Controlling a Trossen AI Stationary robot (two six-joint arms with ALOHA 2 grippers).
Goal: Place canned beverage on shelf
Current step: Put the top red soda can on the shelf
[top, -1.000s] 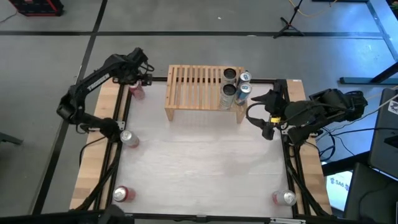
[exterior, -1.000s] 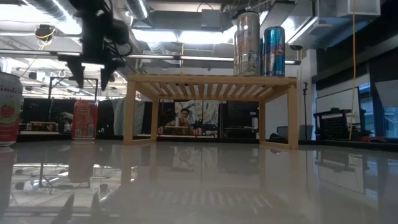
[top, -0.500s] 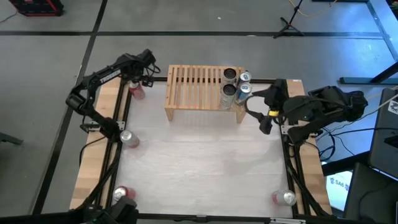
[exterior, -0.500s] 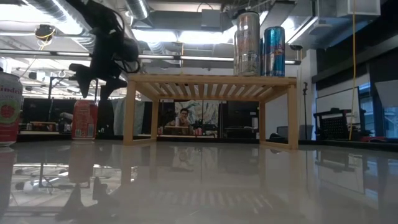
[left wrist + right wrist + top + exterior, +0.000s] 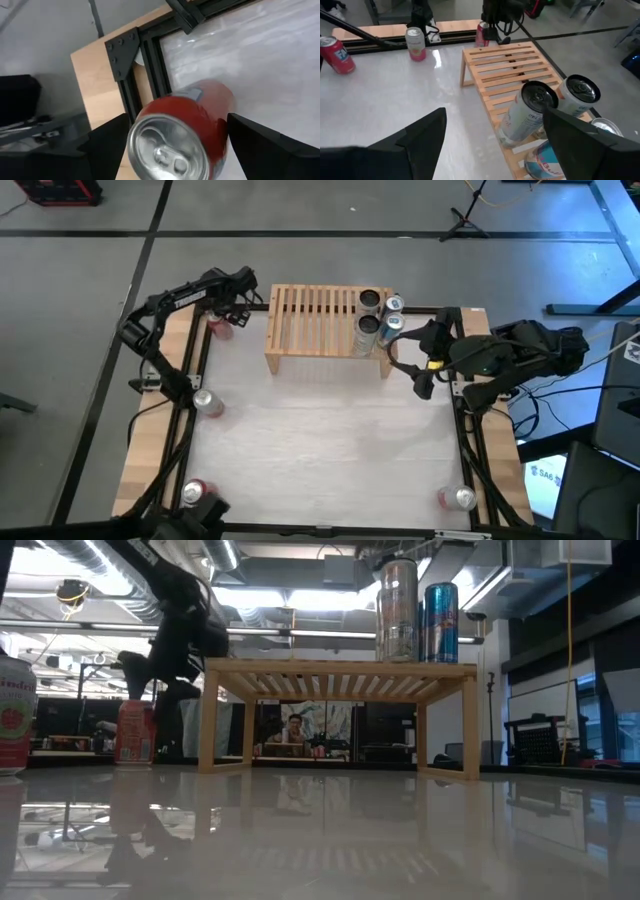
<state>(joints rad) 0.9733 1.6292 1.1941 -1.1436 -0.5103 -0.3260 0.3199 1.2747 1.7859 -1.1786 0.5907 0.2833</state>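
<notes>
Left gripper (image 5: 232,308) sits at the far-left corner of the table (image 5: 320,450), just left of the shelf (image 5: 322,328). Fingers spread wide, 1 on each side of a red can (image 5: 182,136) that stands upright on the table just off the shelf's left leg. In the left wrist view the can's silver top fills the gap between the 2 dark fingers (image 5: 107,147); contact with the can wall cannot be told. In the low view the same can (image 5: 134,732) stands on the surface with the dark arm hanging above and beside it, so it is not lifted.

Shelf: light wood, slatted top, at the far middle of the table. 4 cans are grouped at its right end: 2 silver ones (image 5: 368,315) and 2 blue-and-white ones (image 5: 392,315) at the very edge. The left and middle slats are bare.

Right gripper (image 5: 418,365) hovers off the shelf's right end, near the right frame rail, fingers apart and holding nothing. The right wrist view looks down the shelf length toward the silver cans (image 5: 530,112).

Other cans on the table:
- 1 silver-topped can (image 5: 205,401) on the left edge, mid-table.
- 1 red can (image 5: 194,492) at the near-left corner.
- 1 can (image 5: 459,498) at the near-right corner.
</notes>
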